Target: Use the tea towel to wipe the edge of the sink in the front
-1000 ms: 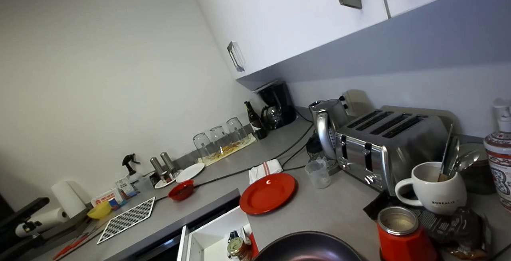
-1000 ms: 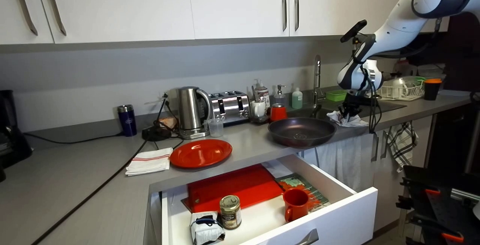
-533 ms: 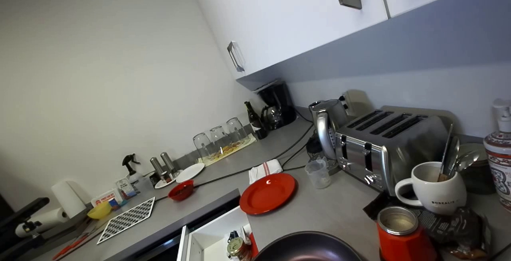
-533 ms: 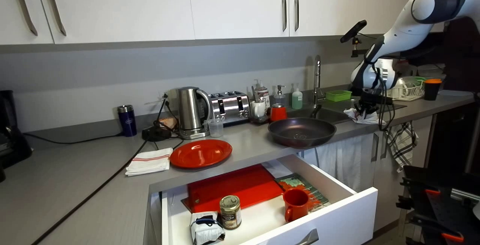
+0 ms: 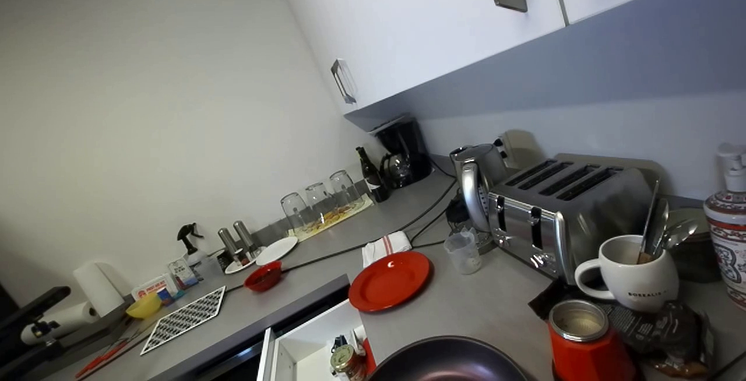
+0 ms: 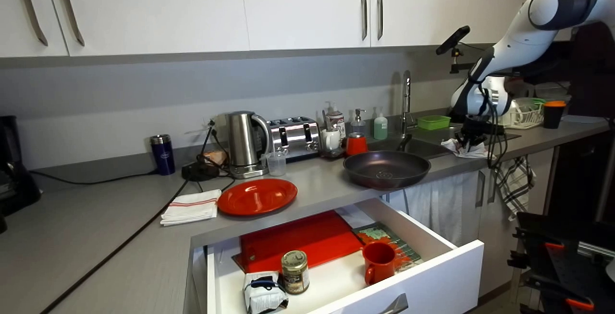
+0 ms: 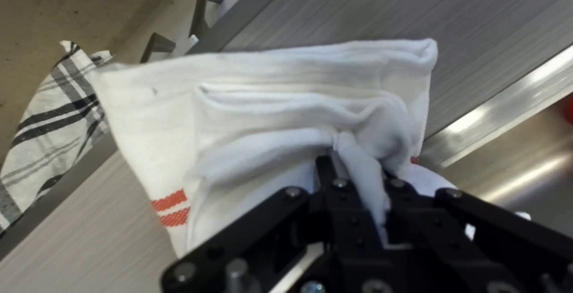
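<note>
A white tea towel with red stripes (image 7: 268, 105) lies bunched on the grey counter strip along the front of the sink. My gripper (image 7: 358, 163) is shut on a fold of it, with cloth pinched between the black fingers. In an exterior view, the gripper (image 6: 465, 142) points down at the counter, with the towel (image 6: 475, 151) spread under it. The steel sink rim (image 7: 492, 114) runs diagonally at the right in the wrist view, just beside the towel. In an exterior view, the sink (image 6: 425, 148) lies left of and behind the gripper. The towel's underside is hidden.
A dark pan (image 6: 387, 170) stands on the counter left of the gripper. The faucet (image 6: 407, 100) and a green tub (image 6: 433, 122) are behind the sink. A dish rack (image 6: 523, 117) stands at the right. A checked towel (image 6: 515, 184) hangs below the counter. A drawer (image 6: 408, 275) is open.
In an exterior view, the gripper and held towel have moved right along the sink's front edge. Most of this came in the first half second; they are still moving now.
</note>
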Controlling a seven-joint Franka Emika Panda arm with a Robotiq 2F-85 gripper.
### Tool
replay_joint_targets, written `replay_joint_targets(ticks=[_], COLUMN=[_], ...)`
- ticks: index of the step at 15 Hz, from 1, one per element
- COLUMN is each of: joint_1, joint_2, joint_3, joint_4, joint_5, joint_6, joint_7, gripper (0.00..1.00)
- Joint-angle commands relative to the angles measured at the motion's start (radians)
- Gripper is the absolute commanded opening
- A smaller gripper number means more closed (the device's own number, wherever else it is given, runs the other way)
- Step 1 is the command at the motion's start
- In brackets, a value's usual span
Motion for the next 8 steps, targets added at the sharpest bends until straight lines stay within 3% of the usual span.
replay_joint_targets(ticks=[1, 8], joint_1=[0.05, 0.121], joint_2=[-0.068, -0.234], joint_3=[0.067, 0.211], joint_4=[-0.166, -0.41], joint_5=[-0.05, -0.017], joint_6=[0.103, 0.276], joint_7=[-0.044, -0.176], gripper=[0.06, 0.06])
